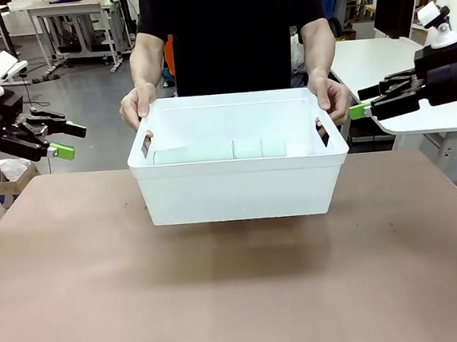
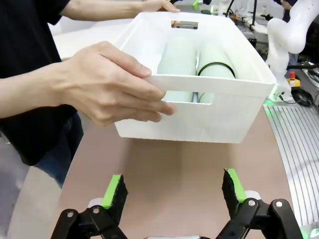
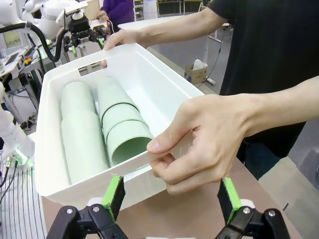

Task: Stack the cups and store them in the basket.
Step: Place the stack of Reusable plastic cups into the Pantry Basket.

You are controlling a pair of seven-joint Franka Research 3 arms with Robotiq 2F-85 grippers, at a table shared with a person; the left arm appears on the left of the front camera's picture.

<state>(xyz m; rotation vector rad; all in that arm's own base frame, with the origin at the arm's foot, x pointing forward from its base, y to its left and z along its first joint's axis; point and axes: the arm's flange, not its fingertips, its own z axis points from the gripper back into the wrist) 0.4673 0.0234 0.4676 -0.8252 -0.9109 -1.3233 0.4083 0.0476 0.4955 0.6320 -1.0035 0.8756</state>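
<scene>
Cups (image 3: 99,129) lie nested in 2 stacks inside the basket (image 1: 242,192), held by the person's hands (image 2: 107,82); storing looks done; left gripper (image 2: 173,191) and right gripper (image 3: 172,196) released, empty.

The basket (image 1: 242,187) front wall hides the lower part of the cups (image 1: 219,151) from my front view. Each hand's (image 1: 137,107) fingertips vanish into a handle slot; the person is cropped above the shoulders.

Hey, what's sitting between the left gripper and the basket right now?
Only bare tabletop lies between the open left gripper and the basket in the left wrist view; the person's hand grips the basket's near end.
</scene>
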